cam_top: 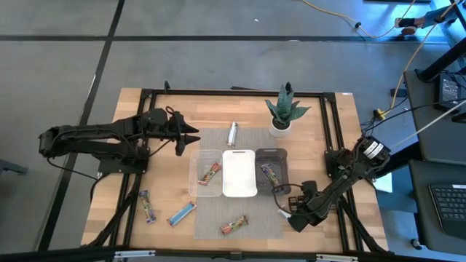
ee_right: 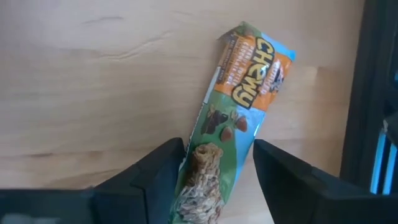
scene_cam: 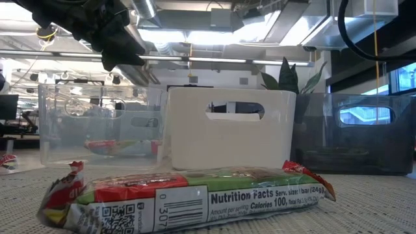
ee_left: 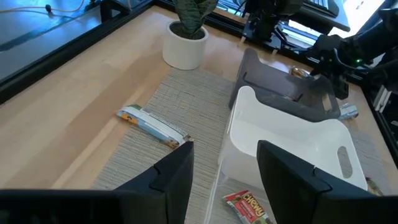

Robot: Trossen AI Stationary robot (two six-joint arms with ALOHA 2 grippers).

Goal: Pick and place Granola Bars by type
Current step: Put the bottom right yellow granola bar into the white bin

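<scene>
Granola bar in a green-and-orange foil wrapper (ee_right: 233,118) lies flat on the wooden surface (ee_right: 93,93) at its front right, between my right pincer's (ee_right: 216,177) spread fingers; its long axis runs away from the pincer; my left pincer (cam_top: 191,137), part open and empty, hovers well apart.

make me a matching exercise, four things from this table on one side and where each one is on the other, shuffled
Things:
1. silver bar
2. blue bar
3. green and orange Chewy bar
4. potted plant

Places:
A. on bare wood between the right gripper's fingers
B. on the mat's far edge, behind the white bin
C. on the wood near the front left of the mat
D. at the table's back, behind the dark grey bin

Pairs: 1-B, 2-C, 3-A, 4-D
</scene>
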